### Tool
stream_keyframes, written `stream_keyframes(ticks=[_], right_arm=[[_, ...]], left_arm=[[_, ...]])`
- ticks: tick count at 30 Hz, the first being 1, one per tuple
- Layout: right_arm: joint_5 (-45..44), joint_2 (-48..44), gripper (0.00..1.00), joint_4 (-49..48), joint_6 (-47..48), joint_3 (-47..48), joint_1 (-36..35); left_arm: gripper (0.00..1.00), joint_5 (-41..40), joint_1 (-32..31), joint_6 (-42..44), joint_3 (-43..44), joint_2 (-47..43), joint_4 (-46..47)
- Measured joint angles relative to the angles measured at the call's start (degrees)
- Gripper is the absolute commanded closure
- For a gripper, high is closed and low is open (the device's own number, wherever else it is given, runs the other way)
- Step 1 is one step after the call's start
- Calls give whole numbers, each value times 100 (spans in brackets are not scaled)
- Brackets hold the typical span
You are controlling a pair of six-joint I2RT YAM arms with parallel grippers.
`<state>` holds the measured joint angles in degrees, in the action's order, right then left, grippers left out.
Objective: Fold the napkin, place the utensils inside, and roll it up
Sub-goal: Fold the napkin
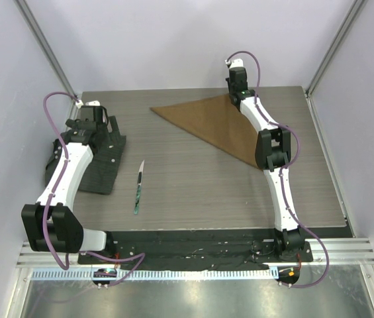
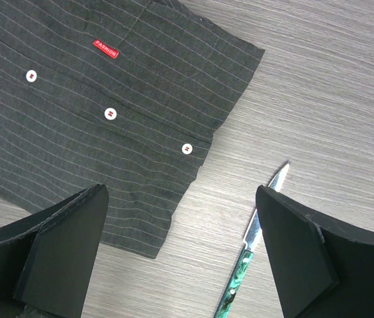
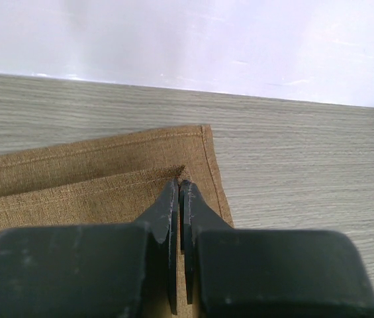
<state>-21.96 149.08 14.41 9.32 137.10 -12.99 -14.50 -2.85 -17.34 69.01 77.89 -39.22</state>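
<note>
right claw (image 3: 179,187) tight on half-hidden napkin (image 3: 74,179)

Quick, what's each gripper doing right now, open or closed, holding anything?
Left gripper: open, holding nothing.
Right gripper: shut on the top-layer corner of the napkin.

table (image 1: 193,189): grey wood-grain top is sitting between pale walls (image 1: 173,40) on three sides | shirt (image 1: 104,171): dark, pinstriped, is lying spread flat on the table's left part | red label (image 2: 105,48) and white buttons (image 2: 110,114) are facing up
</note>
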Motion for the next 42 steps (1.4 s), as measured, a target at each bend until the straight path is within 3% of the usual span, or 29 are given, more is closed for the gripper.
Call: stream_keyframes(ticks=[23,24,25,28,30,35,42], right_arm=[[-70,39,99,-380,162,295,0],[-70,59,94,-396,173,297,0],[-70,81,77,-413,177,297,0],[-70,157,43,-422,236,304,0],[-74,188,34,-428,236,304,0],[-15,192,25,-472,262,297,0],[345,-262,22,-531,219,-470,0]], left_arm=[[0,-2,35,0,0,7,0],[0,0,37,0,0,9,0],[0,-2,37,0,0,17,0],[0,0,37,0,0,48,0],[0,2,37,0,0,63,0],[0,15,37,-2,0,87,0],[0,85,37,-4,0,87,0]])
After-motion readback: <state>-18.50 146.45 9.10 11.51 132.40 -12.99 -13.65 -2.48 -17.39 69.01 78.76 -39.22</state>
